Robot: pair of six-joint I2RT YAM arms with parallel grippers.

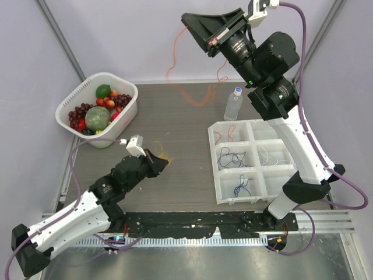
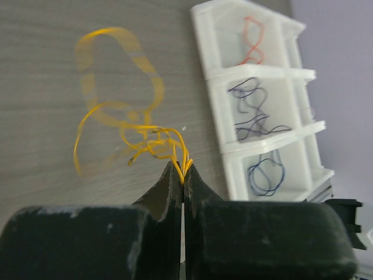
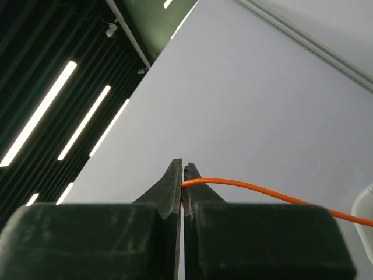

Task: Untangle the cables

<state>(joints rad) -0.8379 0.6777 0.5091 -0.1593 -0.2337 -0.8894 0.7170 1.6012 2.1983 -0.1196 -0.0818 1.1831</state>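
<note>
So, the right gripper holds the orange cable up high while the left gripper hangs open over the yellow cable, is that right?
Not quite: the left gripper is shut on the yellow cable, as the left wrist view shows. The right gripper does hold the orange cable high.

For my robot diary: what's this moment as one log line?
left pincer: shut on yellow wire, low over table | right pincer: shut on orange wire, raised high | tray: partly filled
</note>
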